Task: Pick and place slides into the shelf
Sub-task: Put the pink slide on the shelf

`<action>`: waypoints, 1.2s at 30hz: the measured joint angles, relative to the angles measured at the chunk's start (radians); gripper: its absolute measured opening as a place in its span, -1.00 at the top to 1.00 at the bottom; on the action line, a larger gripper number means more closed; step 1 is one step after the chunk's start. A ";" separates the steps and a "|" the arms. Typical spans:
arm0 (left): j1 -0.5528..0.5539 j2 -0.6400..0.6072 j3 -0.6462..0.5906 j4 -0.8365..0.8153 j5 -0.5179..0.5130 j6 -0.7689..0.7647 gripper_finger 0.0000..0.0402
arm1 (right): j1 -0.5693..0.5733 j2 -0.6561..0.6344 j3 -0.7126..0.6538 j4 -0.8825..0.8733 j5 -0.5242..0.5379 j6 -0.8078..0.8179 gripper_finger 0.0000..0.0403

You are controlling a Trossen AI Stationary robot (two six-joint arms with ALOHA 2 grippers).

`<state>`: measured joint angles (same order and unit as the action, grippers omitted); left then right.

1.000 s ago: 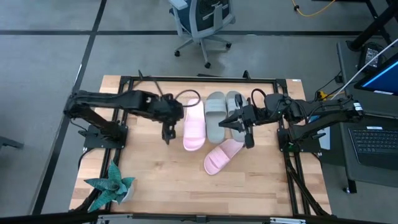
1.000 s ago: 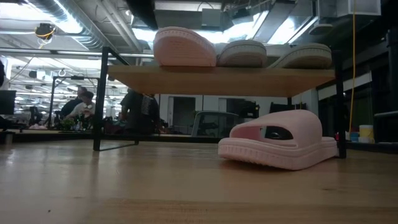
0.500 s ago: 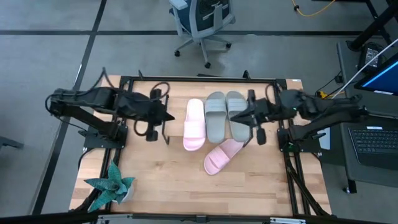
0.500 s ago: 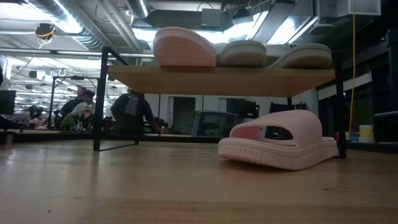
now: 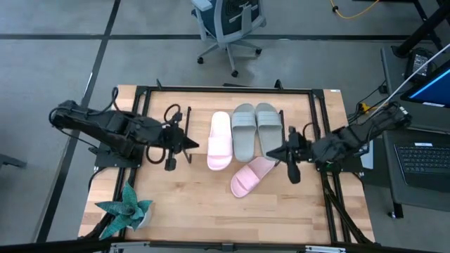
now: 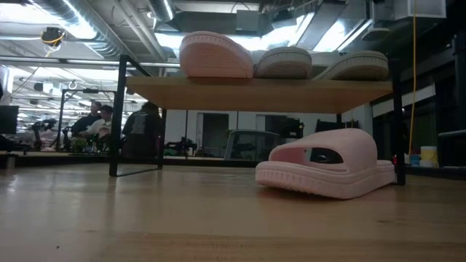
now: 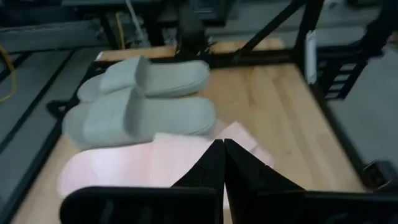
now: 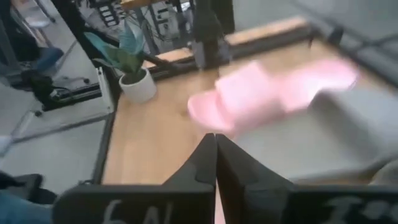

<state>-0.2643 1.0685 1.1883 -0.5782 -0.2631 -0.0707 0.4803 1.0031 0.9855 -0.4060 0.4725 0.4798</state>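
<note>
Overhead and table-level views of the two-arm workstation, with both wrist cameras.

The left gripper hangs over the wooden tabletop just beside the shelf's left end frame, its fingers pressed together and holding nothing. The right gripper sits at the shelf's right side, close to the loose sandal but apart from it; its fingers are likewise drawn fully together on nothing (both wrist views show the two dark tips meeting in a point).

Three slides lie side by side on the shelf: one pale pink slide at the left and two grey-green slides touching one another at the right. In the low view their soles rest on the light board, above the tabletop.

The second pink slide lies on the tabletop in front of the shelf, near its right end, angled diagonally; at table level it rests flat on its sole, strap uppermost.

A teal star-shaped plant stands at the table's near left corner. People sit in the room beyond the table.
</note>
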 joint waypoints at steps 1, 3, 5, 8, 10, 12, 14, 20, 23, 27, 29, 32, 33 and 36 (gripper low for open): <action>-0.012 -0.010 -0.024 0.036 -0.001 -0.011 1.00 | 0.013 0.000 -0.029 0.021 0.001 0.038 0.98; -0.040 -0.028 -0.066 0.090 -0.004 -0.036 1.00 | 0.039 -0.001 -0.084 0.074 0.003 0.104 0.98; -0.069 -0.038 -0.095 0.117 -0.043 -0.069 1.00 | 0.063 -0.002 -0.132 0.118 0.011 0.158 0.98; -0.112 -0.037 -0.137 0.118 -0.128 -0.104 1.00 | 0.098 -0.002 -0.193 0.154 0.034 0.234 0.98; -0.139 -0.024 -0.167 0.148 -0.161 -0.119 1.00 | 0.120 -0.002 -0.223 0.163 0.035 0.293 0.99; -0.163 -0.014 -0.201 0.204 -0.168 -0.136 1.00 | 0.139 -0.002 -0.245 0.157 0.035 0.352 0.98; -0.189 -0.002 -0.240 0.270 -0.171 -0.147 1.00 | 0.157 -0.002 -0.265 0.164 0.054 0.384 0.98; -0.238 0.029 -0.315 0.428 -0.196 -0.165 1.00 | 0.190 0.017 -0.306 0.153 0.136 0.443 0.99; -0.247 0.051 -0.316 0.464 -0.198 -0.165 1.00 | 0.191 0.051 -0.306 0.138 0.126 0.465 0.98; -0.247 0.064 -0.316 0.480 -0.198 -0.166 1.00 | 0.191 0.109 -0.306 0.139 0.091 0.485 0.98; -0.247 0.068 -0.316 0.482 -0.198 -0.166 1.00 | 0.191 0.138 -0.306 0.136 0.076 0.514 0.98; -0.247 0.067 -0.316 0.490 -0.198 -0.167 1.00 | 0.191 0.188 -0.306 0.132 0.060 0.549 0.98; -0.247 0.067 -0.316 0.490 -0.198 -0.167 1.00 | 0.191 0.205 -0.306 0.131 0.050 0.558 0.98; -0.247 0.067 -0.316 0.491 -0.197 -0.166 1.00 | 0.191 0.258 -0.306 0.132 0.048 0.595 0.97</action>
<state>-0.5110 1.1351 0.8726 -0.0872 -0.4603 -0.2372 0.6712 1.2615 0.6798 -0.2739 0.5205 1.0744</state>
